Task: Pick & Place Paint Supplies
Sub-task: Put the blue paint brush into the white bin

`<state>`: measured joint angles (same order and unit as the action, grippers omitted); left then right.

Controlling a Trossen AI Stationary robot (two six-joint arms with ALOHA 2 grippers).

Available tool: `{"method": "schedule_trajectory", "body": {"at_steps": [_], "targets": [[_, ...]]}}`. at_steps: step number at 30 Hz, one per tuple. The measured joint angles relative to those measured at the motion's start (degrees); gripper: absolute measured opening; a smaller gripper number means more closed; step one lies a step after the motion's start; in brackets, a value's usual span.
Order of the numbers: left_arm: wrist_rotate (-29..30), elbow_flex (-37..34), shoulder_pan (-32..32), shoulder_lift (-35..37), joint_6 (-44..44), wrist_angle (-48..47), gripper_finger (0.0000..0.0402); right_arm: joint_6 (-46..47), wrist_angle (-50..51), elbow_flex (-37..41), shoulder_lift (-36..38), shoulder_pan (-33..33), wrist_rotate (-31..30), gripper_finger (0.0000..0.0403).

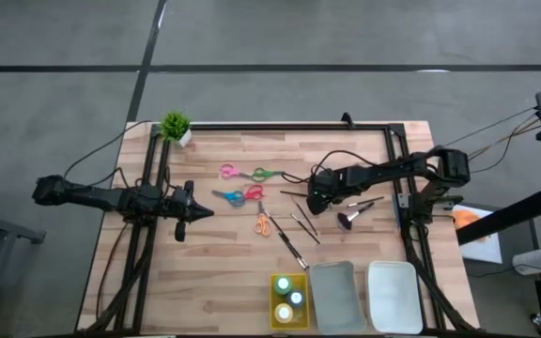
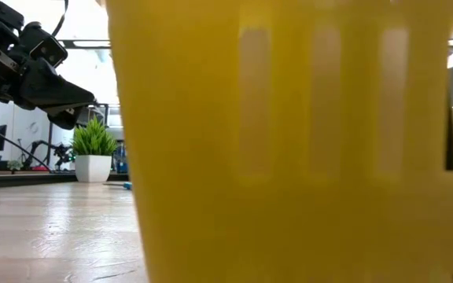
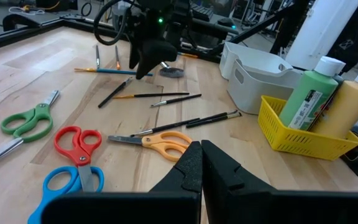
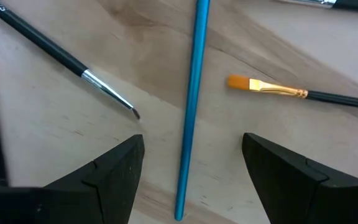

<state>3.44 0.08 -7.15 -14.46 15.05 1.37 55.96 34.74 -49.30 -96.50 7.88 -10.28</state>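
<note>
Blue-handled brush (image 4: 190, 106) lies on table centre-right, between right gripper's (image 4: 191, 171) wide-open, empty jaws; pick step. You lower, then close. Left gripper (image 3: 201, 165) shut, empty, waits table-left.

a pale wooden plank surface (image 1: 224, 263) edged by a black metal frame (image 1: 280, 126) stands on a grey concrete floor (image 1: 280, 38). a tiny green potted plant in a white pot (image 1: 177, 127) sits at the surface's far left corner, just beside the frame. along the near edge three trays stand side by side: a yellow slotted plastic tray (image 1: 274, 302), a grey plastic tray (image 1: 335, 295) next to it, and a white plastic tray (image 1: 394, 294) at the right end.
</note>
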Motion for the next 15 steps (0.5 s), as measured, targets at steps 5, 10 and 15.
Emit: {"method": "schedule_trajectory", "body": {"at_steps": [5,10,15], "targets": [[0.0,0.0,0.0,0.0,0.0,0.0,0.0000,0.6,-0.1,-0.4,-1.4,-0.1,-0.1,0.0228],[0.0,0.0,0.0,0.0,0.0,0.0,0.0000,0.6,-0.1,-1.0,-1.6,-0.2,-0.1,0.0165],[0.0,0.0,0.0,0.0,0.0,0.0,0.0000,0.5,-0.3,-1.1,-1.6,-0.2,-0.3,0.0100]]}}
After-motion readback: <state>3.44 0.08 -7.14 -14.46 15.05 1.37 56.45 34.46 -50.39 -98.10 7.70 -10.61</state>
